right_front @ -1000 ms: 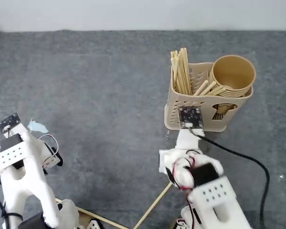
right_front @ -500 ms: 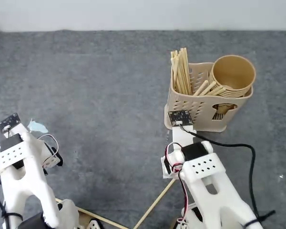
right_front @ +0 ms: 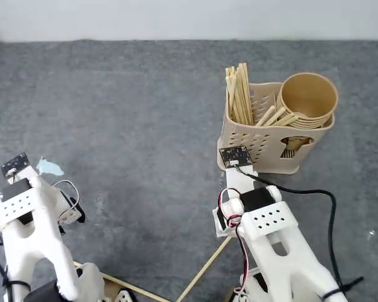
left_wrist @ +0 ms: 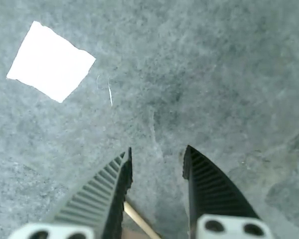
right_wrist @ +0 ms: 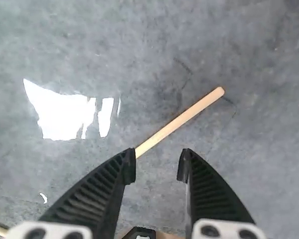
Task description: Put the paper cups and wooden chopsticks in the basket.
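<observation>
Right gripper (right_wrist: 155,167) hangs over the grey mat (right_wrist: 249,45) with its two ribbed black fingers (right_wrist: 107,188) parted by a moderate gap and nothing between them. A loose wooden chopstick (right_wrist: 182,118) lies flat on the mat just past the fingertips, on a slant. Its near end slips behind the tip of one finger, and its rounded far end lies well out beyond the other. It crosses in front of the gap rather than sitting inside it; whether the fingertip touches it cannot be told. Bright glare patches (right_wrist: 65,117) sit on the mat beside it.

Left gripper (left_wrist: 157,162) is open to much the same degree and holds nothing, pointing down at the mat. A short stretch of a second chopstick (left_wrist: 137,219) shows between its fingers close to their roots, lying below them, not clamped. A pale square patch (left_wrist: 50,62) lies well apart from the tips.

From above, the beige perforated basket (right_front: 258,141) stands upright on the mat just beyond the right arm (right_front: 271,233). A bundle of chopsticks (right_front: 238,94) stands in one compartment, a few leaning toward the nested paper cups (right_front: 307,97) in the compartment beside it.
</observation>
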You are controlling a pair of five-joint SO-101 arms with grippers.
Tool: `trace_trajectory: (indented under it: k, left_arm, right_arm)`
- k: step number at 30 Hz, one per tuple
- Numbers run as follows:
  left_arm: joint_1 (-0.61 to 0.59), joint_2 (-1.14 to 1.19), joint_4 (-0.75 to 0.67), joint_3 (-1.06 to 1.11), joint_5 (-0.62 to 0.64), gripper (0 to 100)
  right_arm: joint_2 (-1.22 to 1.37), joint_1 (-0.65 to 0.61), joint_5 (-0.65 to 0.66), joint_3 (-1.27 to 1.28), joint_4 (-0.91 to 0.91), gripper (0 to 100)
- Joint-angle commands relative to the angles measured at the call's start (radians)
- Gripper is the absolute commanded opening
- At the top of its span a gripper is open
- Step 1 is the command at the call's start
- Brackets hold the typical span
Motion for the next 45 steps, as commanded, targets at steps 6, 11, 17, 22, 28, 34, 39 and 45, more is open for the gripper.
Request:
trace_trajectory:
  k: [6,11,17,22,28,34,39,45]
  left_arm:
    - [-0.002,-0.032,-0.012,-0.005,-0.006,17]
    - [-0.002,-0.032,-0.012,-0.005,-0.006,17]
    - [-0.002,-0.032,-0.012,-0.005,-0.006,17]
    - [-0.002,-0.032,-0.012,-0.005,-0.006,17]
    - [-0.002,-0.032,-0.012,-0.005,-0.006,17]
    - [-0.002,-0.032,-0.012,-0.005,-0.006,17]
    - [-0.002,-0.032,-0.012,-0.005,-0.008,17]
    - [-0.002,-0.032,-0.012,-0.005,-0.008,17]
  right_arm:
    - [0.007,0.005,0.048,-0.052,-0.005,15.1]
    - [0.035,0.005,0.049,-0.052,-0.016,14.8]
    - [0.216,0.005,0.051,-0.058,-0.099,14.8]
    - [0.308,0.007,0.049,-0.058,-0.188,14.8]
    - [0.357,0.008,0.049,-0.058,-0.234,14.7]
    - [0.395,0.005,0.049,-0.057,-0.282,10.1]
    - [0.398,0.004,0.049,-0.057,-0.295,2.2]
    - [0.395,-0.01,0.049,-0.06,-0.288,2.8]
